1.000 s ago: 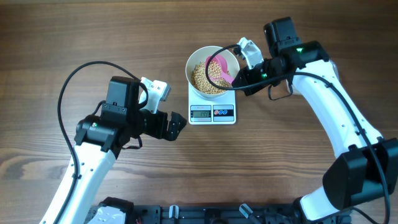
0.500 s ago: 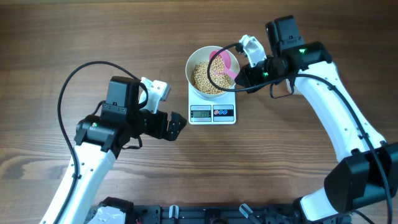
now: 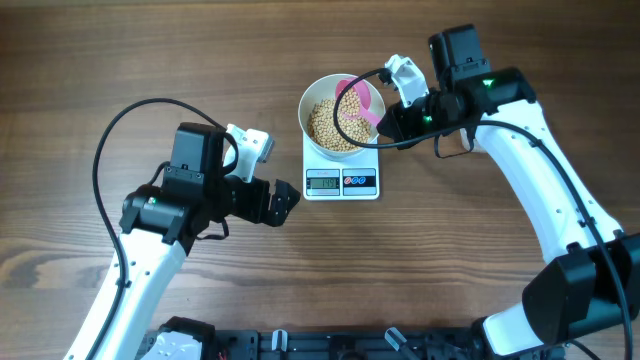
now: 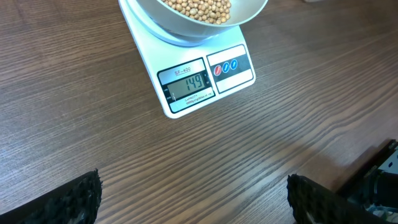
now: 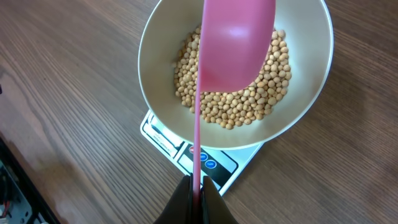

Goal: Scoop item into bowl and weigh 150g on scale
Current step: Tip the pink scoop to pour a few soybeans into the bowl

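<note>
The overhead camera looked straight down on the whole table (image 3: 100,60). The left wrist camera, low and close, faced the scale (image 4: 193,74) at frame top. The right wrist camera looked closely down into the bowl (image 5: 158,74); all views shared both.

In the left wrist view the top edge cuts the bowl (image 4: 186,28), so only its lower wall and a few beans (image 4: 199,7) show; the bowl covers the far part of the scale (image 4: 230,65), and of the left gripper (image 4: 193,180) only the dark finger ends stand in the near corners. In the right wrist view the pink scoop (image 5: 239,43) covers part of the beans, the bowl hides most of the scale, and the bottom edge cuts the right gripper (image 5: 194,190). From overhead the digits on the display (image 3: 322,181) are small, and the left arm (image 3: 135,275) and the right arm (image 3: 545,195) leave the picture at the near edge.
</note>
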Tool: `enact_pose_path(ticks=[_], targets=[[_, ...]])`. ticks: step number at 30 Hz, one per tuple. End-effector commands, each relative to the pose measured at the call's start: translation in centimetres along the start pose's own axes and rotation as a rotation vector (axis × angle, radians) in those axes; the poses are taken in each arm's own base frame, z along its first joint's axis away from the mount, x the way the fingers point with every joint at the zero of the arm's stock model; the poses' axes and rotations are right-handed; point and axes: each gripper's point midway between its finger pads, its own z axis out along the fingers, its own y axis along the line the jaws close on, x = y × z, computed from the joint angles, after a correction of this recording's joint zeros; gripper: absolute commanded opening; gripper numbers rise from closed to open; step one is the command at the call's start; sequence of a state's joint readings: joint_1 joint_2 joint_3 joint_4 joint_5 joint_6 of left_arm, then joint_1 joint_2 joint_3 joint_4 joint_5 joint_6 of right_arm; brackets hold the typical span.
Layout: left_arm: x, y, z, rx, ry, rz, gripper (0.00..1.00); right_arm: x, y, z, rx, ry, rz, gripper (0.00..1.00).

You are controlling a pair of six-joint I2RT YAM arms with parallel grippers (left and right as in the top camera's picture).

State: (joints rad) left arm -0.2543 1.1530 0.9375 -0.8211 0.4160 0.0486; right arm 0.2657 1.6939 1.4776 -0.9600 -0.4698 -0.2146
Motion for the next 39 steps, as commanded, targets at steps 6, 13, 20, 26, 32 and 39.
enact_pose_path(ticks=[6, 13, 20, 26, 32, 39], targets=[[0.0, 0.2, 0.1, -0.005, 0.001, 0.016, 1.0, -1.0, 0.6, -1.3, 0.009, -0.044, -0.023, 0.04], [0.0, 0.2, 0.1, -0.005, 0.001, 0.017, 1.0, -0.6, 1.5, -0.7, 0.021, -0.012, -0.053, 0.04], [0.0, 0.2, 0.1, -0.005, 0.001, 0.017, 1.0, -1.0, 1.6, -1.0, 0.03, -0.026, -0.036, 0.04], [0.0, 0.2, 0.1, -0.005, 0.001, 0.017, 1.0, -1.1, 1.7, -1.0, 0.026, -0.033, -0.021, 0.04], [0.0, 0.2, 0.1, -0.005, 0.001, 0.017, 1.0, -1.6, 2.5, -1.2, -0.046, -0.058, 0.096, 0.04], [0.0, 0.2, 0.1, -0.005, 0.001, 0.016, 1.0, -2.8, 2.5, -4.4, -0.298, -0.166, 0.195, 0.04]])
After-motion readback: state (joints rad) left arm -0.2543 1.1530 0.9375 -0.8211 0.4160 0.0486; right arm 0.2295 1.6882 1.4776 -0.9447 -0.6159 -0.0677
